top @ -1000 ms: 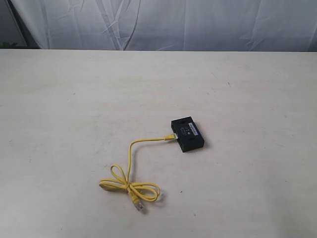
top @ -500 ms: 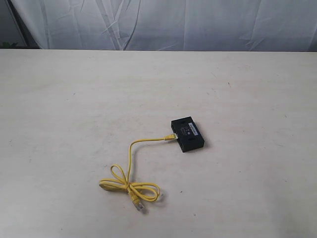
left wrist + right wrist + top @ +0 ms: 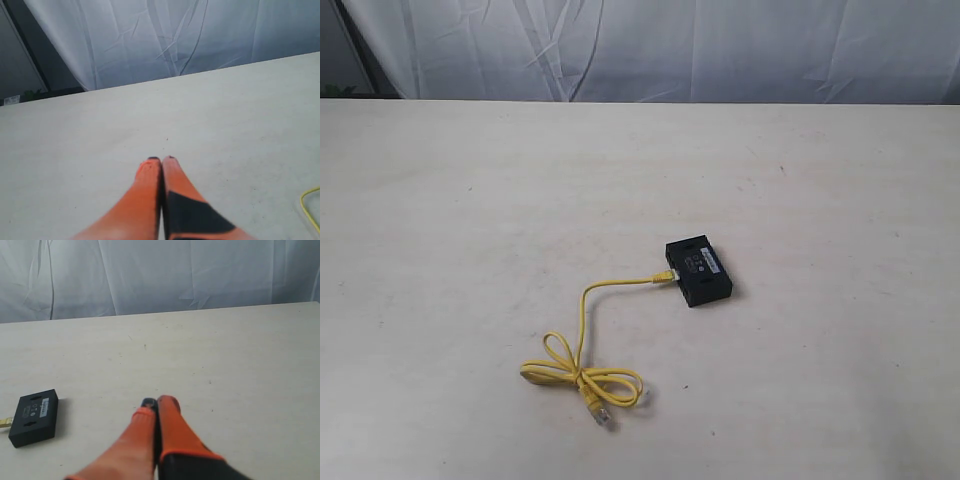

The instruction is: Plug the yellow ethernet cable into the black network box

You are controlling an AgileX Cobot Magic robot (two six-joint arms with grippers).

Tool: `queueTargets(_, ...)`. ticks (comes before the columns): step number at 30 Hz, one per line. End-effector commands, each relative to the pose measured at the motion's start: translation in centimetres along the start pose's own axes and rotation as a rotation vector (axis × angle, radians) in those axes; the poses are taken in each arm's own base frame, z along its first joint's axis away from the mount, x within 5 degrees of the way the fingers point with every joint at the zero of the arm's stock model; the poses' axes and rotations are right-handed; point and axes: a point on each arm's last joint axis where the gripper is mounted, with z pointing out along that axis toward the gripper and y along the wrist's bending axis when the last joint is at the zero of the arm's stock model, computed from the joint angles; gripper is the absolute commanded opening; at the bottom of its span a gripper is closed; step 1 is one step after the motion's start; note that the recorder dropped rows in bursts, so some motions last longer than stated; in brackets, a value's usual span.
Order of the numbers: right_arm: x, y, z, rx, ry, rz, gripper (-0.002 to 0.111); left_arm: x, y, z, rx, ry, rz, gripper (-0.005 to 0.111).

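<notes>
One end of the yellow ethernet cable (image 3: 582, 330) is laid against the black network box (image 3: 699, 271), right of centre.
Left gripper (image 3: 161, 159) and right gripper (image 3: 156, 401) are held together, empty; a white curtain (image 3: 650, 50) is hung across the top.

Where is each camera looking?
Exterior: off the arms, looking down the table toward the curtain, at the box and cable; no arm shows.
Left wrist: behind the shut left pincer, facing the table; cable edge only.
Right wrist: behind the shut right pincer, facing the box.
Shared: exterior and right wrist both show the box.
</notes>
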Motion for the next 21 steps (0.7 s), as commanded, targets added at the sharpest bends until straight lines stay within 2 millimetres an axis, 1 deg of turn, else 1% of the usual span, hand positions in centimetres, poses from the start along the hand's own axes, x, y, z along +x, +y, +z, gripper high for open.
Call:
queueTargets(1,0.0,0.0,0.0,-0.004,-0.01,-0.003,-0.001,1.9,-0.1,-0.8,-0.029,-0.094,0.015,0.0)
queueTargets(3,0.0,0.0,0.0,-0.004,-0.01,-0.003,-0.001,4.2,-0.3,-0.6,-0.043,-0.134,0.013,0.0)
queueTargets(7,0.0,0.0,0.0,-0.004,-0.01,-0.003,-0.001,7.6,-0.5,0.0,-0.064,-0.19,0.012,0.0)
queueTargets(9,0.0,0.0,0.0,-0.004,-0.01,-0.003,-0.001,10.4,-0.6,0.6,-0.078,-0.219,0.01,0.0)
queueTargets(13,0.0,0.0,0.0,-0.004,-0.01,-0.003,-0.001,12.8,-0.7,1.2,-0.094,-0.263,0.009,0.0)
queueTargets(14,0.0,0.0,0.0,-0.004,-0.01,-0.003,-0.001,13.7,-0.8,1.4,-0.095,-0.266,0.008,0.0)
queueTargets(17,0.0,0.0,0.0,-0.004,-0.01,-0.003,-0.001,14.0,-0.9,1.2,-0.095,-0.284,0.01,0.0)
queueTargets(19,0.0,0.0,0.0,-0.004,-0.01,-0.003,-0.001,14.6,-1.0,1.3,-0.08,-0.222,0.014,0.0)
queueTargets(21,0.0,0.0,0.0,-0.004,-0.01,-0.003,-0.001,14.7,-1.1,1.3,-0.078,-0.209,0.018,0.0)
